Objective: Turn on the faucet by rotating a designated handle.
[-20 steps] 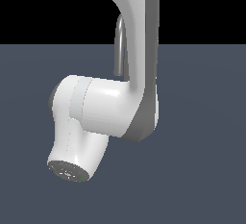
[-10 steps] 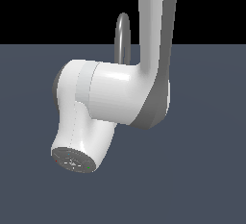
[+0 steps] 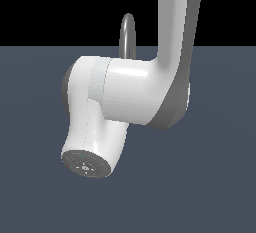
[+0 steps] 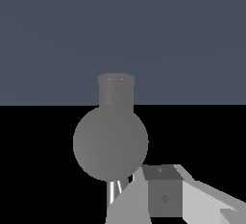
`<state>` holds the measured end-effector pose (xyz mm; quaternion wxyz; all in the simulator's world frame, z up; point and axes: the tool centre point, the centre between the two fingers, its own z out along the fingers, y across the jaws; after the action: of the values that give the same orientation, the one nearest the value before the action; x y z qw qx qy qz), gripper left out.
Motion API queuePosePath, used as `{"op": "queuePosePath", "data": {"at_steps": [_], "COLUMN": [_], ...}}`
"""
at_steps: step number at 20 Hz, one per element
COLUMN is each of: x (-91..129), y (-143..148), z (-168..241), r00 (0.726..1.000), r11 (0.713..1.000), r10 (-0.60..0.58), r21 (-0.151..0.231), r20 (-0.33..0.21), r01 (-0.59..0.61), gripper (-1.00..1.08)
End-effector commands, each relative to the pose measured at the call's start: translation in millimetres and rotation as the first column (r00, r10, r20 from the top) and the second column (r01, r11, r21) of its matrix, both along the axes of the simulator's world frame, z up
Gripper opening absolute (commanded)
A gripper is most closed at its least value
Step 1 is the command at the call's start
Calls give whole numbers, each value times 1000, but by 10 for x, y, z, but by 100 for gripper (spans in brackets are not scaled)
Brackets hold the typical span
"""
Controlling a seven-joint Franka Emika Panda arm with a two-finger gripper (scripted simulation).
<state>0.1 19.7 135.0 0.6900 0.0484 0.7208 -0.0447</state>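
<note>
I'm looking at a scene the arm (image 3: pixel 130 97) is mostly blocking. In the exterior view its white links are filling the middle, and the nearest part, a round capped joint end (image 3: pixel 85 164), is pointing toward the camera. The gripper isn't showing there at all.

In the wrist view I'm getting only part of the gripper (image 4: pixel 144 196): one grey block with a pale angled finger (image 4: pixel 202 201) running off the frame edge, and a thin light sliver beside it that may be the other finger. With so little showing, I cannot tell whether the jaws are apart or together, and I'm not seeing them holding anything.

Just beyond the gripper, the faucet (image 4: pixel 110 141) is appearing as a large grey round shape with a short cylinder behind it. I can't say whether the gripper is touching it or only near it. The handle isn't something I can make out in either view.

Farther back in the exterior view, only the top of the faucet's arched spout (image 3: pixel 128 34) is rising above the arm, against the black background; the rest is hidden behind the white links. The floor (image 3: pixel 220 177) is plain slate blue.
</note>
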Motion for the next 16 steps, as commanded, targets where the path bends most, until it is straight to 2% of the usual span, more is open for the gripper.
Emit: {"op": "queuePosePath", "data": {"at_steps": [1, 5, 6, 16], "x": [-7, -20, -26, -66], "y": [-193, -293, -93, -522], "z": [210, 299, 139, 114], "r00": [999, 999, 1000, 999], "r11": [1000, 1000, 1000, 1000], "r10": [-14, -13, -18, -14], "r21": [-8, -8, 14, -1], "r20": [32, 41, 12, 33], "r01": [14, 14, 18, 15], "gripper": [-100, -100, -100, -100]}}
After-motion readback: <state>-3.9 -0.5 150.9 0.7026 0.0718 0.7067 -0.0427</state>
